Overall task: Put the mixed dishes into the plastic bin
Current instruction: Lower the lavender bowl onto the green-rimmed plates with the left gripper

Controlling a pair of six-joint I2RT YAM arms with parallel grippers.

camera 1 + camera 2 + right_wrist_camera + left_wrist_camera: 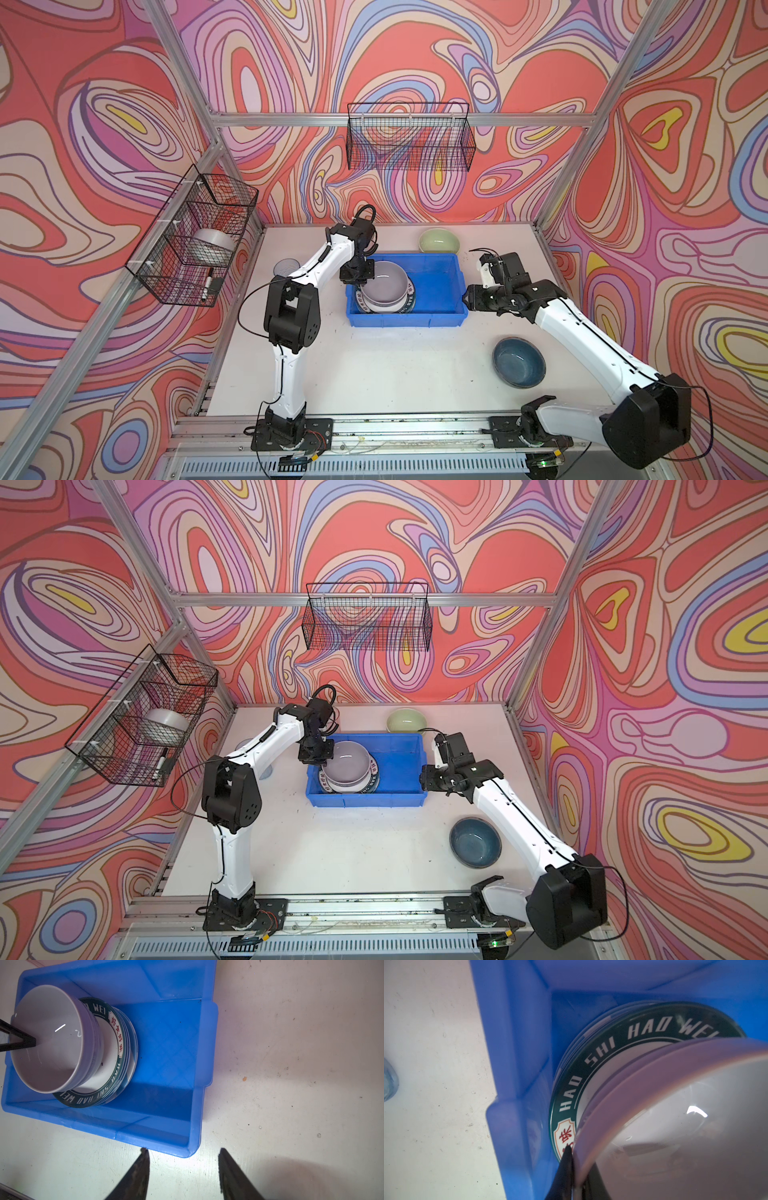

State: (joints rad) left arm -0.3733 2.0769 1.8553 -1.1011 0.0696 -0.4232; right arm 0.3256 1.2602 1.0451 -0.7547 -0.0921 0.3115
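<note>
Left gripper: jaws clenched on the rim of the grey bowl, 1 jaw inside the wall, 1 outside, as the left wrist view shows. The bowl sits over the white plate with lettered dark rim, inside the plastic bin, at its left end. Whether the bowl's foot bears fully on the plate I cannot tell. The edge of a blue-and-white striped plate shows beneath the lettered one.

Right gripper: jaws released, holding nothing, just off the bin's right corner above the surface.

Not yet in the bin:
- pale green bowl, upright, just behind the bin's far wall
- dark blue bowl, upright, near the right arm, well apart from the bin
- clear blue tumbler, left of the bin, partly hidden by the left arm

Handling, my judgement: the bowls look stiff, glossy and smooth, so likely slippery and liable to chip if dropped onto the stack. A rim pinch, 1 jaw inside and 1 outside, seems the only hold on walls this wide. Such a hold lets a bowl swing, so lower it slowly and set it flat before letting go. The tumbler looks light and easy to tip; take it across the wall near the top.
</note>
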